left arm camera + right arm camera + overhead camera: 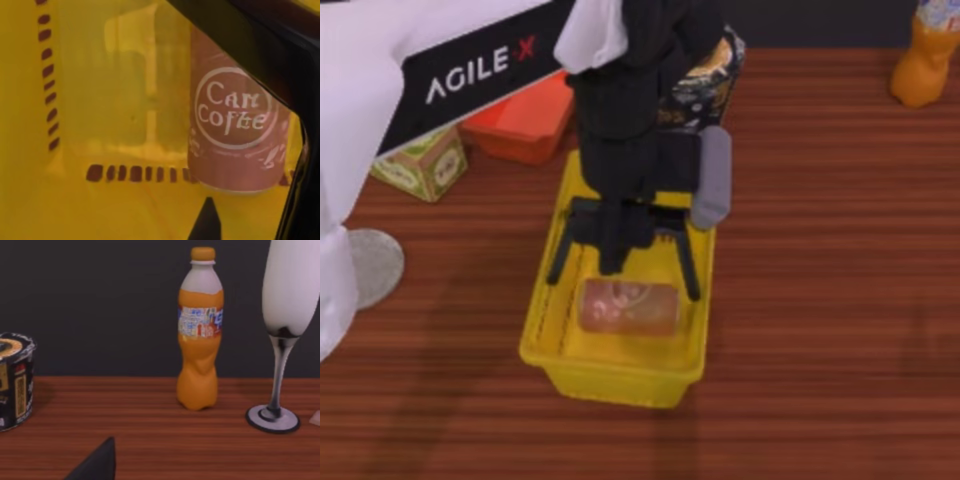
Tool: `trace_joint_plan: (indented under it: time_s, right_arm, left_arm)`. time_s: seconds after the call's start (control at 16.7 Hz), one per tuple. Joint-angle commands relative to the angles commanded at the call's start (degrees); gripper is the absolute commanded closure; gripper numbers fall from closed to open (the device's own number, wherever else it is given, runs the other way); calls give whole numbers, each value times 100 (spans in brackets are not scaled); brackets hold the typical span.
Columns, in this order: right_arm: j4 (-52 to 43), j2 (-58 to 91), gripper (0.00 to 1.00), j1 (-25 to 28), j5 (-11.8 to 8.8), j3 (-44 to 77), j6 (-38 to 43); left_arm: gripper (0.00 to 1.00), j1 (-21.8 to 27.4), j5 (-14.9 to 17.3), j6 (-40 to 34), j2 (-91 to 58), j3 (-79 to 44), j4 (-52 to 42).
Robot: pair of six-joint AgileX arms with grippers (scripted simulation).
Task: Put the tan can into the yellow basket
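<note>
- Tan can (629,306): slim cylinder lying on its side on the floor of the yellow basket (542,330); pale ring logo reading "Can Coffee" in the left wrist view (235,117).
- Basket: rectangular glossy plastic, slotted walls, black handles.
- Left gripper (622,268): pointing down over the basket, just above the can, fingers spread apart and holding nothing.
- Right gripper: outside the top view; its state cannot be told.
- Orange bottle (199,335), wooden table (820,300).

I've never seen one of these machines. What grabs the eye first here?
The yellow basket at mid-table, with the tan can lying on its side inside it. The left claw hangs open right above the can. An orange drink bottle stands at the far right corner.
</note>
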State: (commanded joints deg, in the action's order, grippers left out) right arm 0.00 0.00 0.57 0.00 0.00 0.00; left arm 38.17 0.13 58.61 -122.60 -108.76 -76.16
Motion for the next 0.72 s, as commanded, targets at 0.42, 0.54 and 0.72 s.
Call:
trace_joint_plan:
  time_s: [0.42,0.54,0.72]
  right_arm:
    - [0,0,0,0,0,0,0]
    - [0,0,0,0,0,0,0]
    - [0,0,0,0,0,0,0]
  left_arm:
    - [100,-88,1,62,28,-220,-247]
    - [100,-203,-1,139,96,-517,-675]
    - [100,-331,0,220,187,-829,-1028]
